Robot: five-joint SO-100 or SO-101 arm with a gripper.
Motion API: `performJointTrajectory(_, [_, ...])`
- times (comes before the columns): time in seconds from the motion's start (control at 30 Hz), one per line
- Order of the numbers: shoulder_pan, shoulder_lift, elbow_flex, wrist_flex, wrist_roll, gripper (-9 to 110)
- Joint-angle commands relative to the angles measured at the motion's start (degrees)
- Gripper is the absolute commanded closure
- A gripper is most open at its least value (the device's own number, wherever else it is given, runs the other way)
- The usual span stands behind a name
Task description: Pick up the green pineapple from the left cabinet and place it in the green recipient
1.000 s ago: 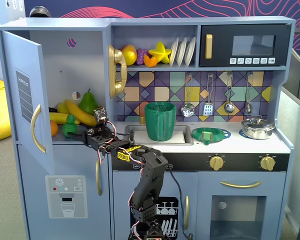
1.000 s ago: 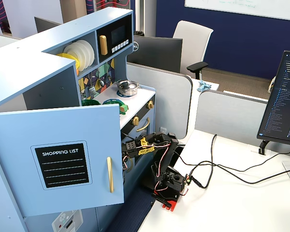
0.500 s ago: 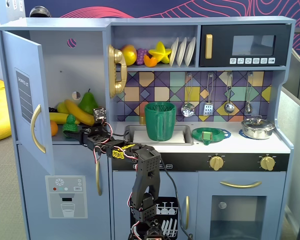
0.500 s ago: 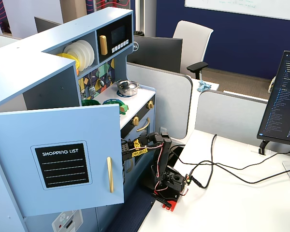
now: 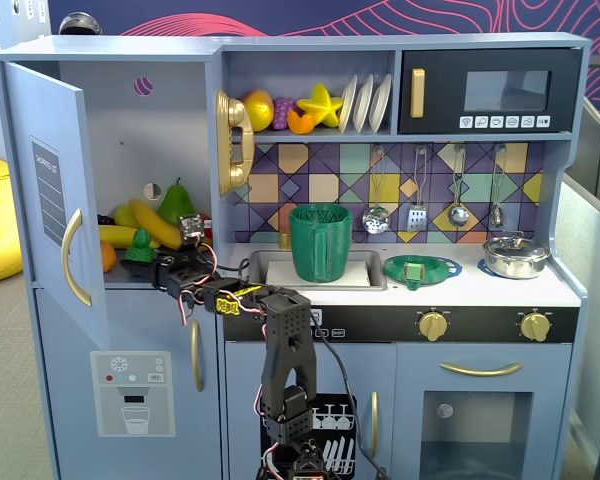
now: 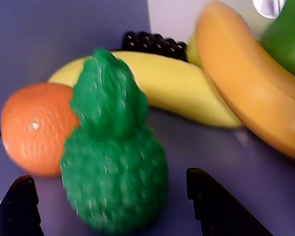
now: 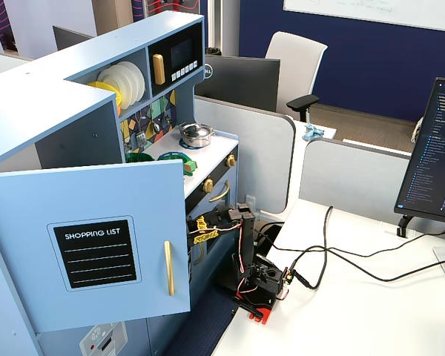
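The green pineapple (image 6: 113,167) stands upright on the shelf of the left cabinet (image 5: 180,130), whose door (image 5: 45,190) is swung open. In a fixed view the pineapple (image 5: 138,246) sits at the shelf's front edge. My gripper (image 6: 108,201) is open, with one black finger (image 6: 19,209) to the left of the pineapple's base and the other to its right; neither touches it. In a fixed view the gripper (image 5: 150,262) reaches into the cabinet from the right. The green recipient (image 5: 320,243) stands upright in the sink. In the other fixed view the door (image 7: 96,245) hides the gripper.
An orange (image 6: 34,128) touches the pineapple's left side. Bananas (image 6: 172,86), black grapes (image 6: 152,43) and a dark green pear (image 5: 177,203) lie behind it. A flat green strainer dish (image 5: 420,270) and a pot (image 5: 515,256) sit on the counter.
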Motion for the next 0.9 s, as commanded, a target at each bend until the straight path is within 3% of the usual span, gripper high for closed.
performJointTrajectory(0.0, [-0.9,-3.9,-10.1,1.6,0.4,68])
performJointTrajectory(0.07, [-0.8,-7.2,-14.5,3.1,-1.1,75])
performJointTrajectory(0.17, [-0.2,-9.8,-18.4,9.1,-7.0,101])
performJointTrajectory(0.33, [0.5,-4.6,-15.4,12.9,-10.1,101])
performJointTrajectory(0.63, [-5.4,35.8,4.5,28.0,-30.2,101])
performJointTrajectory(0.77, [-5.1,50.5,9.4,36.7,-30.8,102])
performJointTrajectory(0.87, [1.0,57.0,7.9,43.9,-27.8,102])
